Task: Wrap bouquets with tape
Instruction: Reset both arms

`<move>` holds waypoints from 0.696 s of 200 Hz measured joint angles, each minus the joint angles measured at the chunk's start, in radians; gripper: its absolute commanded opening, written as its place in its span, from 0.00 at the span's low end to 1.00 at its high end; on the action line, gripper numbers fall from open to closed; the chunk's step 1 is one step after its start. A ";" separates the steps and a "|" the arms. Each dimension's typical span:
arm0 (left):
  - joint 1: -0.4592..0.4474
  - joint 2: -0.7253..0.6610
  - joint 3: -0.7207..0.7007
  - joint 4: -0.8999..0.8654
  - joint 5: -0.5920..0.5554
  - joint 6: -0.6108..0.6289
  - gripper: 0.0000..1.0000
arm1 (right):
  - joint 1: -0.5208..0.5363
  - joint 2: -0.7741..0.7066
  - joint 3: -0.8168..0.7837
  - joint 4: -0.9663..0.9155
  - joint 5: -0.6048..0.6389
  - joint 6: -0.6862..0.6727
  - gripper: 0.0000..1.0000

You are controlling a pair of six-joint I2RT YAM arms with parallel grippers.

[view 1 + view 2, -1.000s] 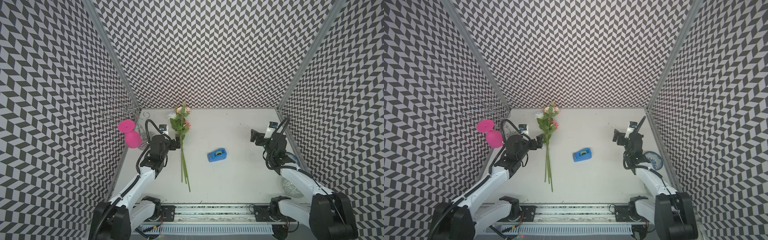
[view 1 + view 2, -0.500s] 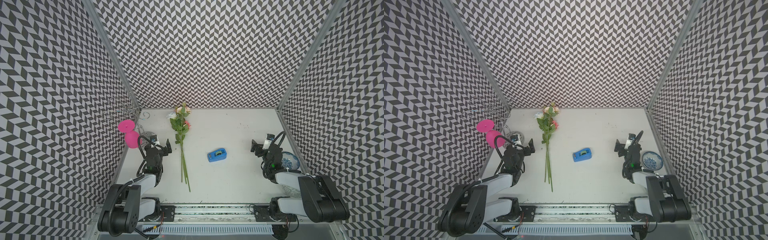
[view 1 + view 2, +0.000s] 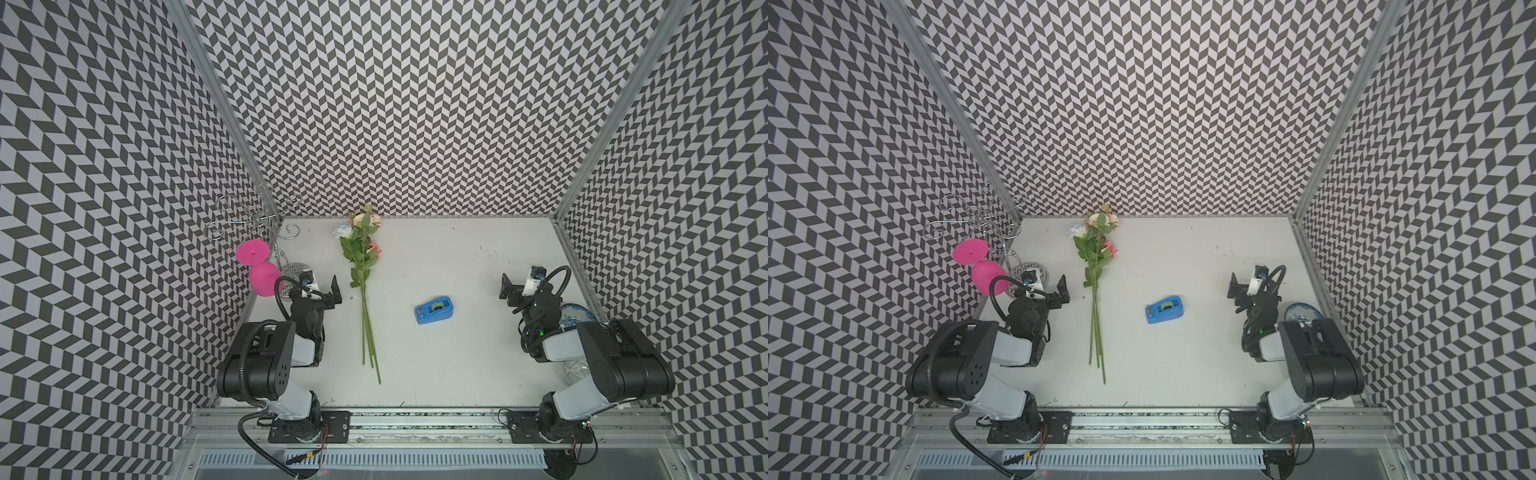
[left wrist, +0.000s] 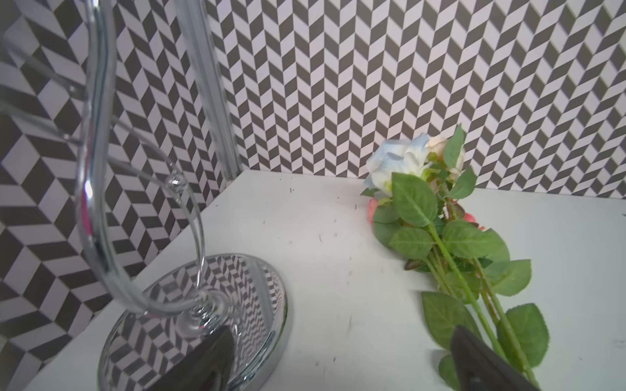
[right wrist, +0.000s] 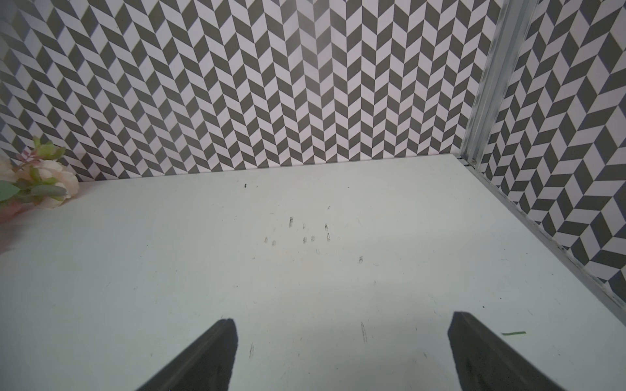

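Nothing held yet: left fingers (image 3: pixel 335 286) and right fingers (image 3: pixel 505 286) gape wide, empty. Green-stemmed artificial roses (image 3: pixel 365 291) reach the far edge of the tabletop (image 3: pixel 478 365); bright blue plastic tape dispenser (image 3: pixel 434 309) sits central. Next, likely: gather stems.

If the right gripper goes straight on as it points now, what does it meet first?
Likely nothing: the open right gripper faces bare white table up to the black-and-white chevron back wall.

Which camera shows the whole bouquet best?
Both top views: the bouquet lies whole, blooms to stem tips. Left wrist shows blooms and leaves, stem ends cut off; right wrist only peach blooms at its edge.
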 measured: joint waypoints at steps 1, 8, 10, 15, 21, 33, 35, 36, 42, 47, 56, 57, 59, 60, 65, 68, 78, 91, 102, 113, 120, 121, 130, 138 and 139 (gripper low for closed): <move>0.000 0.000 0.001 0.000 0.000 0.000 1.00 | 0.000 0.000 0.000 0.001 0.000 0.000 0.99; -0.002 0.000 0.008 -0.002 0.003 0.006 0.99 | 0.000 0.000 -0.001 0.014 0.002 0.000 0.99; -0.002 0.000 0.009 -0.002 0.003 0.006 1.00 | 0.000 0.000 -0.002 0.018 0.003 0.000 0.99; -0.003 0.000 0.012 -0.002 0.004 0.007 1.00 | 0.000 0.000 -0.004 0.031 0.003 -0.001 0.99; -0.004 0.000 0.013 0.001 0.005 0.009 0.99 | 0.000 0.001 -0.008 0.050 0.003 -0.001 0.99; -0.004 0.000 0.013 0.003 0.006 0.010 1.00 | 0.000 0.001 -0.016 0.077 0.004 -0.001 0.99; -0.004 0.000 0.013 0.003 0.006 0.010 0.99 | 0.000 0.001 -0.017 0.081 0.004 -0.002 0.99; -0.004 0.000 0.013 0.003 0.006 0.010 1.00 | 0.000 0.001 -0.018 0.082 0.004 -0.002 0.99; -0.006 0.000 0.013 0.002 0.006 0.010 1.00 | 0.000 0.001 -0.021 0.092 0.004 -0.002 0.99; -0.006 0.000 0.013 0.002 0.006 0.010 1.00 | 0.000 0.001 -0.022 0.095 0.004 -0.002 0.99; -0.007 0.000 0.013 0.002 0.006 0.010 0.99 | 0.000 0.001 -0.022 0.100 0.004 -0.002 0.99; -0.007 0.000 0.013 0.002 0.006 0.010 0.99 | 0.000 0.001 -0.022 0.100 0.004 -0.002 0.99; -0.007 0.000 0.013 0.002 0.006 0.010 1.00 | 0.000 0.001 -0.022 0.101 0.004 -0.002 0.99; -0.007 0.000 0.013 0.002 0.006 0.010 1.00 | 0.000 0.001 -0.022 0.101 0.004 -0.002 0.99; -0.008 0.000 0.013 0.002 0.006 0.010 0.99 | 0.000 0.001 -0.022 0.102 0.004 -0.002 0.99; -0.008 0.000 0.013 0.002 0.006 0.010 0.99 | 0.000 0.001 -0.022 0.103 0.004 -0.002 0.99; -0.008 0.000 0.013 0.002 0.007 0.011 0.99 | 0.000 0.001 -0.022 0.102 0.005 -0.001 0.99; -0.008 0.000 0.013 0.002 0.006 0.011 1.00 | 0.000 0.003 -0.020 0.101 0.007 -0.001 0.99; -0.008 0.000 0.013 0.002 0.006 0.011 1.00 | 0.000 0.003 -0.019 0.101 0.007 -0.001 0.99; -0.008 0.000 0.013 0.002 0.007 0.011 1.00 | 0.000 0.003 -0.019 0.102 0.007 -0.002 0.99; -0.008 0.000 0.013 0.002 0.007 0.011 1.00 | 0.000 0.003 -0.019 0.101 0.007 -0.001 0.99; -0.008 0.000 0.013 0.002 0.006 0.011 0.99 | 0.000 0.003 -0.019 0.102 0.007 -0.002 0.99; -0.008 0.000 0.013 0.002 0.007 0.011 0.99 | 0.000 0.003 -0.019 0.102 0.007 -0.001 0.99; -0.008 0.000 0.013 0.002 0.006 0.011 1.00 | 0.000 0.003 -0.019 0.101 0.007 -0.002 0.99; -0.008 0.000 0.013 0.002 0.006 0.011 1.00 | 0.000 0.003 -0.019 0.101 0.007 -0.002 0.99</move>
